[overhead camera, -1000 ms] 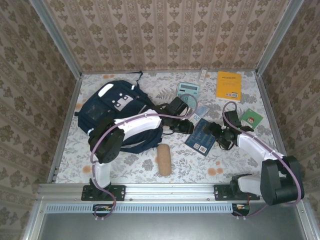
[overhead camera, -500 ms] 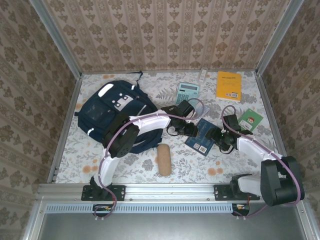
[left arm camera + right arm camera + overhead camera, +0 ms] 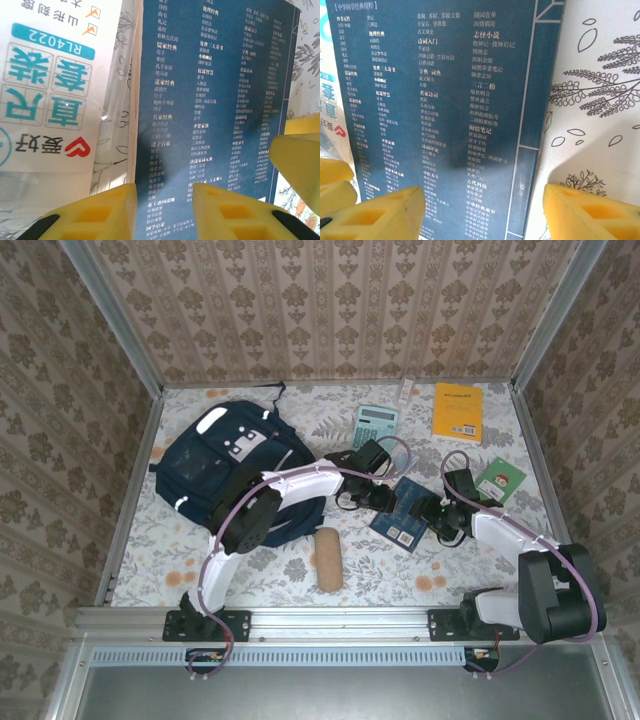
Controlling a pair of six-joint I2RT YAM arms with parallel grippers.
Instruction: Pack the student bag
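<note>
Mid-table, left gripper and right gripper both spread over blue book, gripping nothing. Outside backpack: calculator, yellow booklet, pencil case; packing looks barely begun.

You see a dark blue book lying flat on the flowered table, with a white ruler packet just beside it. Behind them lie a teal calculator and a yellow booklet. A green card sits to the right, and a tan roll lies nearer the front.
</note>
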